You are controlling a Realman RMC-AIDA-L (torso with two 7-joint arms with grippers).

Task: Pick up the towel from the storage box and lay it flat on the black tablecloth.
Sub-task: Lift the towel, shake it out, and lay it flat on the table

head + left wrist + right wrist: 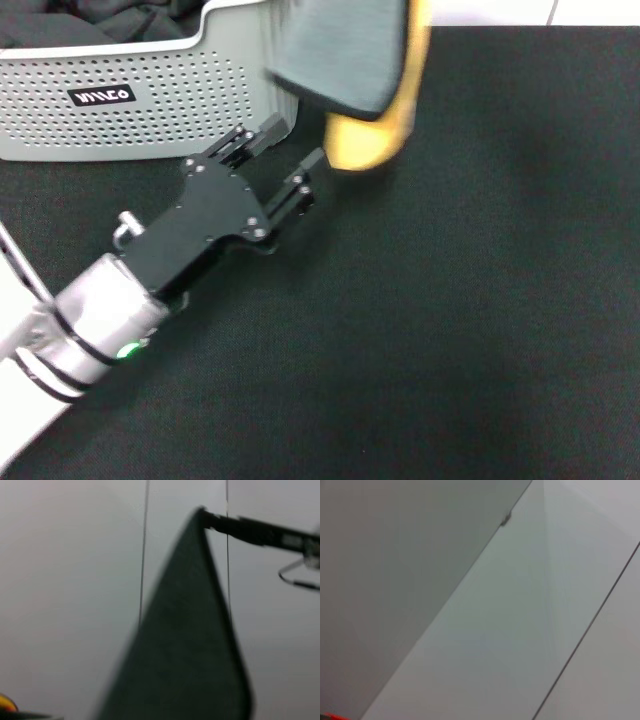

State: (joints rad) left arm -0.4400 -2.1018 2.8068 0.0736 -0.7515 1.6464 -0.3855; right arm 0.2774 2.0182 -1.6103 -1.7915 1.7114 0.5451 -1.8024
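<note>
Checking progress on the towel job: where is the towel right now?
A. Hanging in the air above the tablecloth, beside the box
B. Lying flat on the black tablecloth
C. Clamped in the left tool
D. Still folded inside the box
A: the towel hangs from above, grey and yellow faces showing, clear of the black tablecloth, next to the box; the open left tool sits below it, holding nothing.

Black end effector (283,164), silver wrist, green light

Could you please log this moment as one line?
left gripper: open, well above black tablecloth | yellow-and-grey towel: hanging above | perforated grey-white storage box: behind
</note>
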